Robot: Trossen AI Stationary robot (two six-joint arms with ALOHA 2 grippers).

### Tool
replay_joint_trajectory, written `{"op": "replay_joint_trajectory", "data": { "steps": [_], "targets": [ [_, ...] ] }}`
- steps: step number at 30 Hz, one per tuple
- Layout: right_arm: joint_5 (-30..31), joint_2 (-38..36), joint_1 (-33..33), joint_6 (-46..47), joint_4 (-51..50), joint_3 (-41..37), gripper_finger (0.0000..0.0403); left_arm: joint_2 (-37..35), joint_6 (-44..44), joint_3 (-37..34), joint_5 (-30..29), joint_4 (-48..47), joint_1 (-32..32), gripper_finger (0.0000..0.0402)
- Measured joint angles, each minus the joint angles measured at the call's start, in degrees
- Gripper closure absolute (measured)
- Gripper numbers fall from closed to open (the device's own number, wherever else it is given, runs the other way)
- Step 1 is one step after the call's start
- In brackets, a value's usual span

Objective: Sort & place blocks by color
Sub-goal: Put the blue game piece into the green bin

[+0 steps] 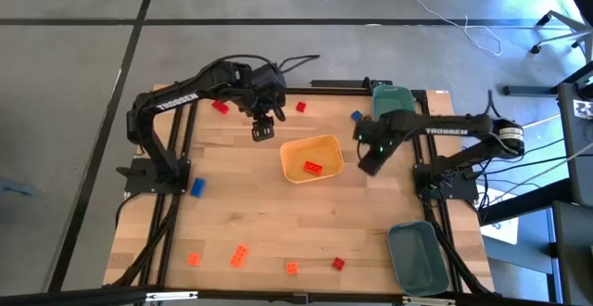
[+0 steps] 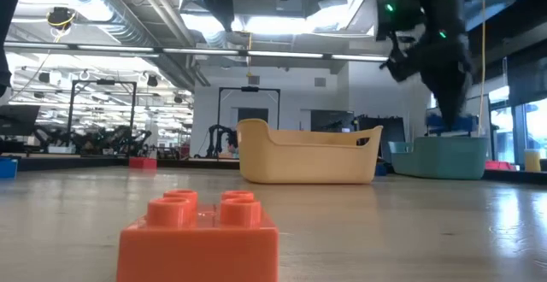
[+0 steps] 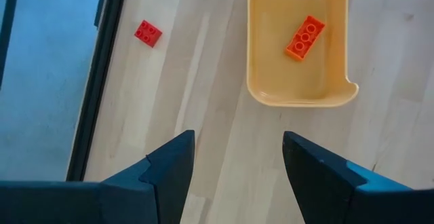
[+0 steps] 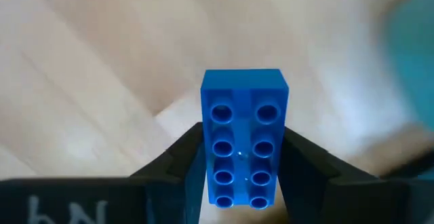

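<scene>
Blue brick (image 4: 243, 146), clamped between the right gripper (image 4: 241, 176) fingers above the table right of the yellow tray (image 1: 331, 145): carry level to a teal bin (image 1: 419, 256), lower before releasing, while left gripper (image 3: 233, 176) hangs open, empty.

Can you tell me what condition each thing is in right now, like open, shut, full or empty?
Left tool: open, holding nothing, above the table.
Right tool: shut on a blue block.
Yellow tray: holds one red block.
Near teal bin: empty.
Far teal bin: contents hidden by the right arm.
Red block: loose on the table.
</scene>
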Motion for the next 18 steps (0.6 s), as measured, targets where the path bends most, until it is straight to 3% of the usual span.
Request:
{"op": "replay_joint_trajectory", "data": {
  "steps": [7,18],
  "targets": [
    [4.6,-0.1,-12.0,-5.0,-6.8,7.8,0.0263,-1.0,0.0,0.0,0.0,0.2,-0.5,0.0185],
    [4.8,1.8,-34.2,-10.1,-1.0,8.8,0.0263,-1.0,1.5,0.0,0.0,0.5,-0.7,0.0185]
  ]
}}
